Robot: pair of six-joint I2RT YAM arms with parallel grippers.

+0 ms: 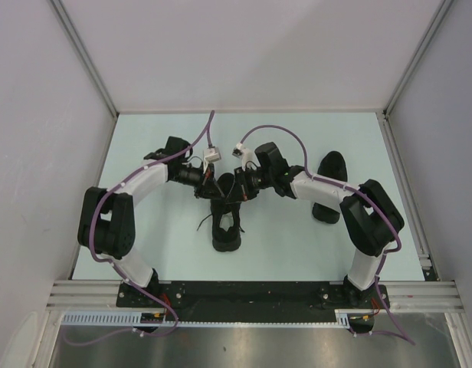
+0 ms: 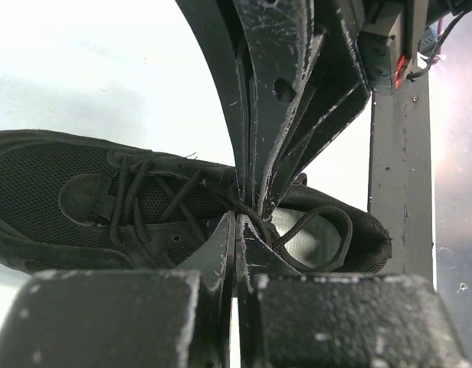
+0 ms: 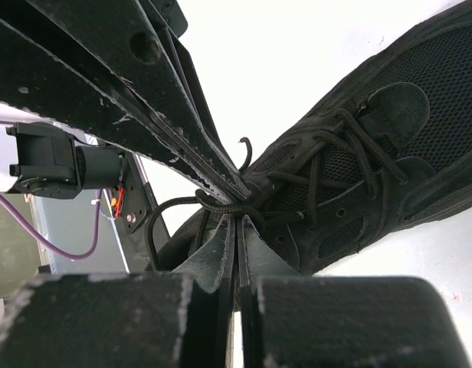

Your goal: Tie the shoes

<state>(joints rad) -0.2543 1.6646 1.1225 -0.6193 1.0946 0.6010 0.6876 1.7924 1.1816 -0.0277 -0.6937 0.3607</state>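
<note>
Your left gripper (image 2: 236,232) has its fingers pressed flat together, with a strand of the laces (image 2: 250,211) caught at their tips. Your right gripper (image 3: 237,228) is the same: no gap between the fingers, and a bundle of lace sits right at the tips. The two sets of tips meet nose to nose over the shoe's throat, almost touching, with the left coming in from the left edge side and the right from the right edge side.

Just past the tips, in your left wrist view, a lace loop (image 2: 328,230) curls over the pale grey insole (image 2: 301,239). The crossed lacing runs away from the tips along the tongue toward the mesh toe. In your right wrist view a short lace end (image 3: 246,149) hooks up beside the left gripper's finger.

The sneaker (image 1: 227,230) lies about mid-table, a little left of centre. Its toe points at the far edge and its heel opening sits on the near side of both grippers. A loose lace tail (image 1: 201,223) trails off its left side onto the pale green table (image 1: 297,253).

Further out, a second black shoe (image 1: 331,167) lies toward the right edge, partly under your right forearm. Purple cables (image 1: 112,195) run along both arms, and grey walls close in the left, far and right edges.
</note>
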